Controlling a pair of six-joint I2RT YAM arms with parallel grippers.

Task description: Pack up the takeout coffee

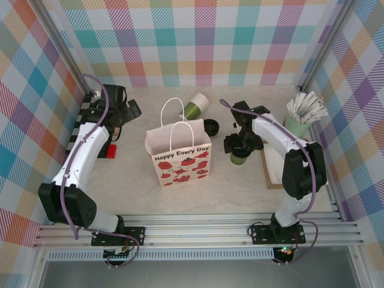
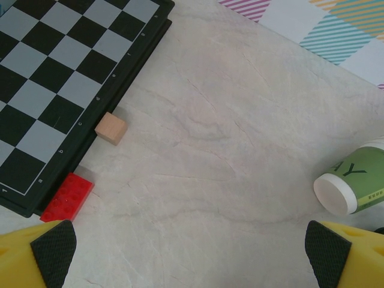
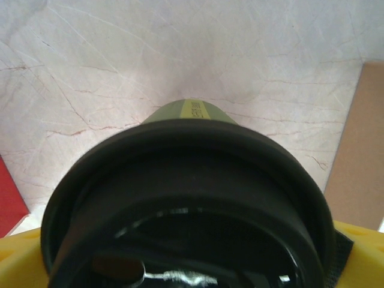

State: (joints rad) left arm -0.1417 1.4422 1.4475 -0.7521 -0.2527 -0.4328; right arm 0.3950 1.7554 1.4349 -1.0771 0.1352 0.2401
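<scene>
- Currently the coffee (image 1: 240, 158) stands upright on the desk (image 1: 198, 198), right of the bag (image 1: 180, 162) and apart from it.
- Over it hangs the right pincer (image 1: 239, 146), its jaws apart with one finger on each side of the black lid (image 3: 186, 198). Whether the pads touch yet, I cannot tell.
- At far left the left pincer (image 2: 192, 255) is apart too and holds nothing. It hangs over bare desk near the chessboard (image 2: 54, 90).
- To grip well, I'd sink below the lid's rim so the pads meet the paper wall, centre the coffee between them, then close gently. Paper crushes, and a grip on the lid alone may pop it off.
- Lift straight up afterwards, high enough to pass the bag's rim and handles.
</scene>
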